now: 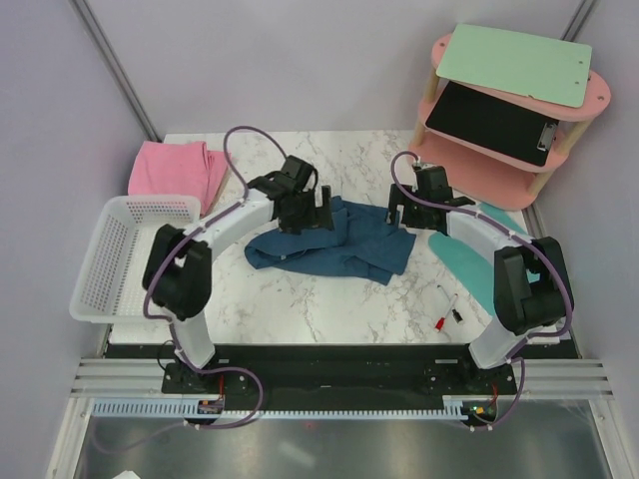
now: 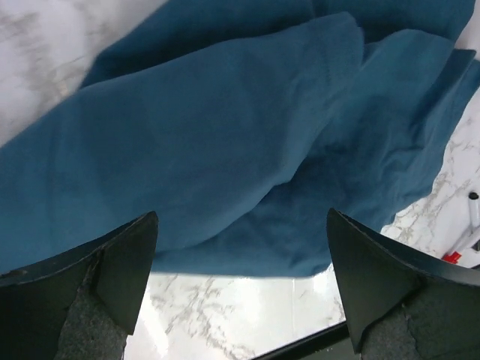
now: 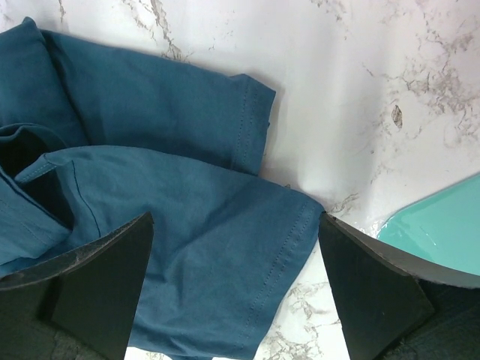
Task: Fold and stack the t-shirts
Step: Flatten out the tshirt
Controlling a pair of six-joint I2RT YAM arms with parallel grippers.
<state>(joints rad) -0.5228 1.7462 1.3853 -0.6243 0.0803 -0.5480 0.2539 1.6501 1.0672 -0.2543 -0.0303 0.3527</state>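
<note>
The dark teal-blue t-shirt (image 1: 334, 247) lies crumpled in the middle of the marble table. It fills the left wrist view (image 2: 225, 127) and shows in the right wrist view (image 3: 172, 195) with a hemmed sleeve edge. The light pink t-shirt (image 1: 178, 170) lies folded at the back left. My left gripper (image 1: 305, 212) is open over the shirt's left part, its near edge between the fingers (image 2: 241, 247). My right gripper (image 1: 419, 212) is open over the shirt's right edge (image 3: 236, 247), empty.
A white basket (image 1: 112, 254) stands at the left edge. The turquoise mat (image 1: 474, 261) lies under my right arm, also in the right wrist view (image 3: 439, 225). A pink shelf (image 1: 512, 189) with clipboards stands back right. Small pens (image 1: 446, 314) lie front right.
</note>
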